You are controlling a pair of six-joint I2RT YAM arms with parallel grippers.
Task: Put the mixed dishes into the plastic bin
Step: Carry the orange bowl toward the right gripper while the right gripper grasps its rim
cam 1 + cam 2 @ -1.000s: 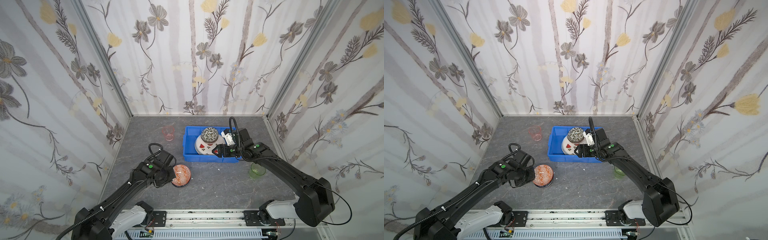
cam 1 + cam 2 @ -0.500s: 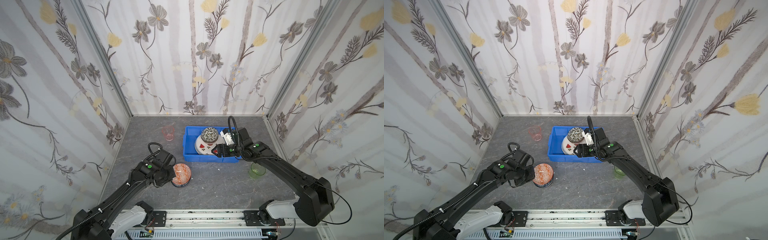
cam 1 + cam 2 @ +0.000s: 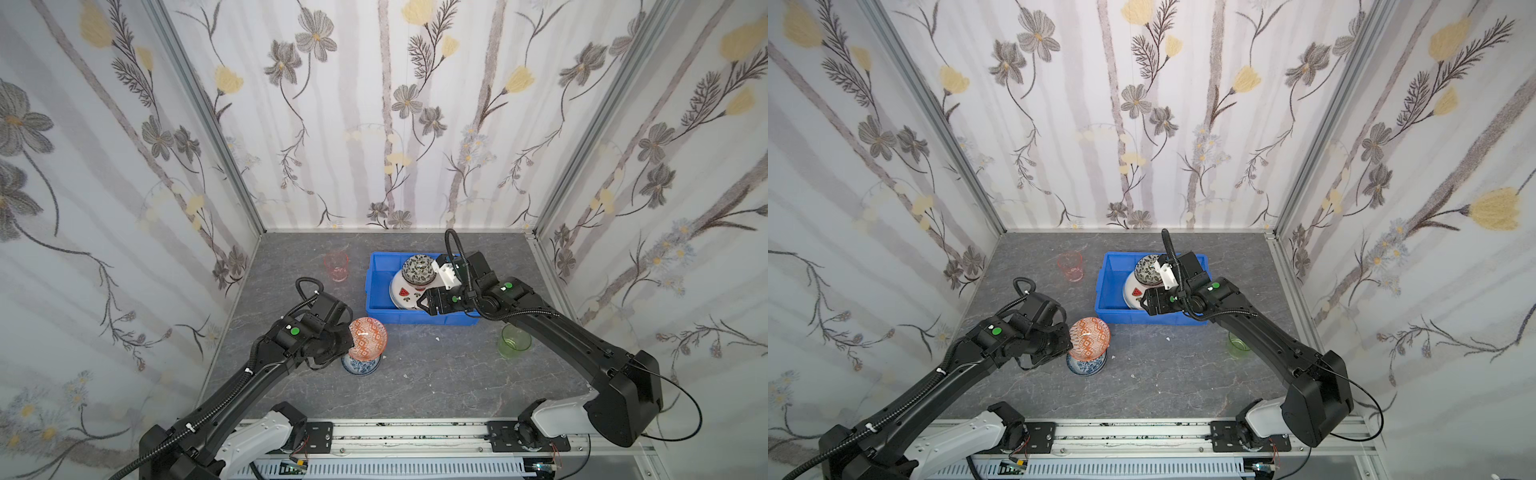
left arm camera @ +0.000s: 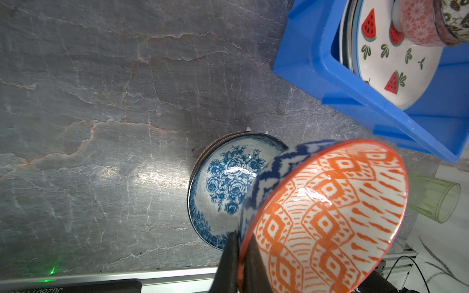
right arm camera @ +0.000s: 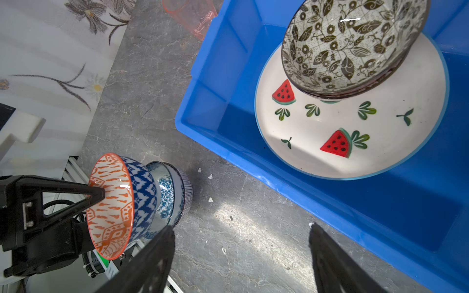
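Blue plastic bin [image 3: 415,318] on the worktop [image 3: 415,374] is occupied by a watermelon plate [image 5: 355,142] and a leaf-patterned bowl [image 5: 350,48] stacked on it. An orange bowl [image 4: 327,215] is clamped at its rim by the left claw [image 4: 241,237] above a blue-white bowl [image 4: 223,187]; the right claw [image 5: 241,228] is held open
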